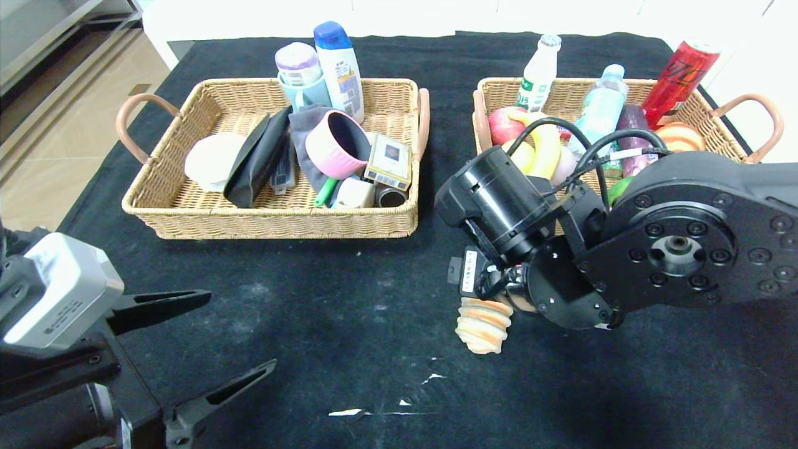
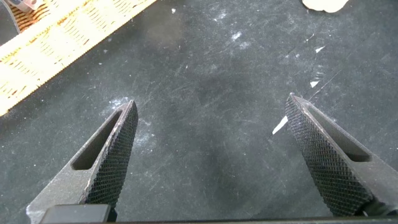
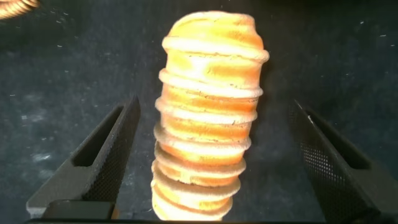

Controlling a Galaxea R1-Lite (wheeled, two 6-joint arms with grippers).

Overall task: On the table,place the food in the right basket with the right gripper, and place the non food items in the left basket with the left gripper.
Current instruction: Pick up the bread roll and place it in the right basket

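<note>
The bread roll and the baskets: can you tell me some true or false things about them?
1. The bread roll lies on the table. True.
2. The right gripper is shut on the roll. False: its fingers stand open on either side of it.
3. The pink saucepan is in the left basket. True.
4. The banana lies on the table. False: it is in the right basket.
5. The left gripper holds something. False: it is open over bare cloth.

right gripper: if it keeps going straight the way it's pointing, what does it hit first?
Most likely the bread roll: the open right gripper points down with the roll between its fingers, then the table beneath. Depth is unclear.
</note>
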